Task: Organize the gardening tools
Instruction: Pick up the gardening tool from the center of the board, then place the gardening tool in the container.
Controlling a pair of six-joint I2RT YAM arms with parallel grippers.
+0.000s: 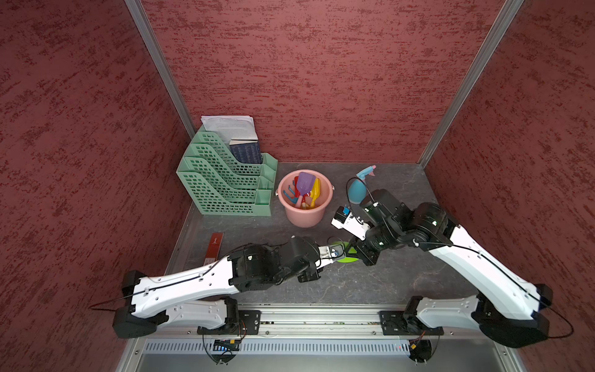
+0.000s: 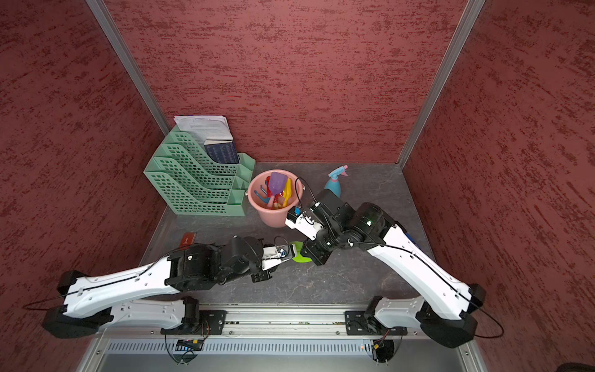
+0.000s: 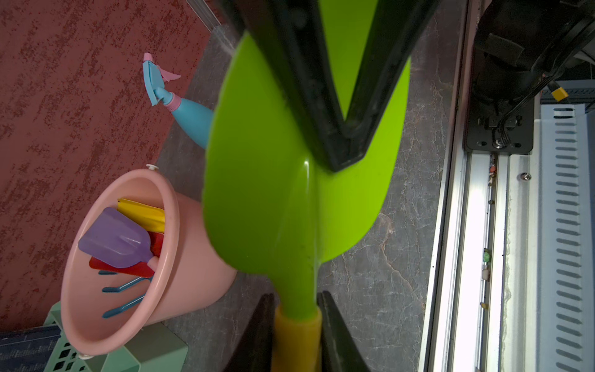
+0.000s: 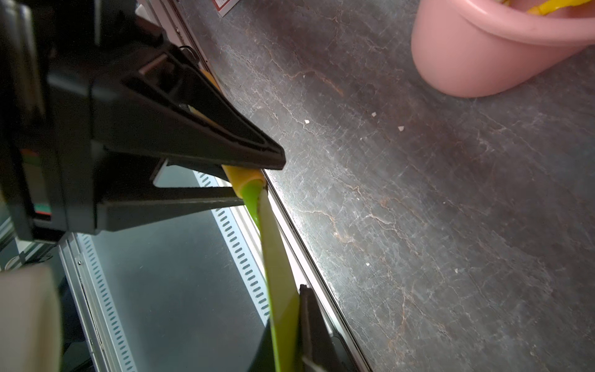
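Left wrist view is filled by the green trowel (image 3: 273, 193): a glossy lime blade with a raised centre ridge and a yellow handle (image 3: 296, 341), which is cut off at the frame edge. The left fingers (image 3: 338, 331) clench the handle. The right fingers (image 3: 299, 80) pinch the blade and hide its tip. In both top views the trowel sits at 5 o'clock from the pink bucket (image 1: 304, 219), and the wrists cover all but a green sliver of it.
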